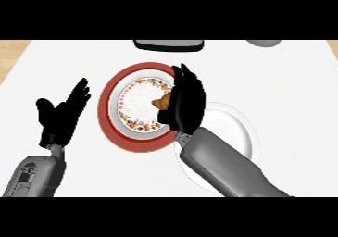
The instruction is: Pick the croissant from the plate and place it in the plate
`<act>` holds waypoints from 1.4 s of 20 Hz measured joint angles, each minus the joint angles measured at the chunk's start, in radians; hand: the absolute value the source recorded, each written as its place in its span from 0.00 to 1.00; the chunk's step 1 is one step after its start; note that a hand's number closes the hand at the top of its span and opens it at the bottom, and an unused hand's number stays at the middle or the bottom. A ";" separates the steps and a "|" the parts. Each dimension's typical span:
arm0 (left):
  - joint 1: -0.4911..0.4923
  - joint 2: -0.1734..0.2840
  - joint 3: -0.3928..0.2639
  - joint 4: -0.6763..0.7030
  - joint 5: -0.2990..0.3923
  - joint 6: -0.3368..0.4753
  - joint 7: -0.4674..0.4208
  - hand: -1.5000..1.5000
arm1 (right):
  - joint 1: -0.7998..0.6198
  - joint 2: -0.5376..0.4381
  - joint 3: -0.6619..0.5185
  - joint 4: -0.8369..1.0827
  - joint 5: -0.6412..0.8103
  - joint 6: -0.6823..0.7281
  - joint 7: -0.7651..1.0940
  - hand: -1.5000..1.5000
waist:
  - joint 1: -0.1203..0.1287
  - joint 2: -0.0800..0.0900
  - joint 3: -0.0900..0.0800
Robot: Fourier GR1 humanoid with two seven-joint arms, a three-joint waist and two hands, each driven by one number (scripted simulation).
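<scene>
While grey forearms enter from lower edge, white plate sits nearest, partly under R arm. L hand rests open, fingers up, w/ nothing held. R hand over red-rimmed plate, fingers curled on croissant. Dark tray at far edge.

Bare counter right of the white plate lies open

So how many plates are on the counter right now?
2. A red-rimmed floral plate sits mid-counter, partly under the right hand. A plain white plate lies just right of it, largely covered by the right forearm. More could be hidden beneath the arm.
</scene>
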 measured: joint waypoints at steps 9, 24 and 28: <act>0.016 0.007 0.012 -0.004 -0.002 0.000 -0.005 0.50 | -0.053 0.002 0.019 -0.119 0.014 -0.248 -0.061 0.00 | -0.007 -0.005 0.000; 0.058 0.013 0.035 -0.030 -0.001 -0.009 -0.011 0.50 | 0.087 0.009 0.095 -0.260 -0.169 -0.526 -0.042 0.00 | -0.038 -0.007 0.000; 0.067 0.011 0.049 -0.049 0.003 -0.012 -0.001 0.50 | 0.179 0.011 0.103 -0.305 -0.153 -0.554 -0.071 0.00 | -0.049 -0.007 0.000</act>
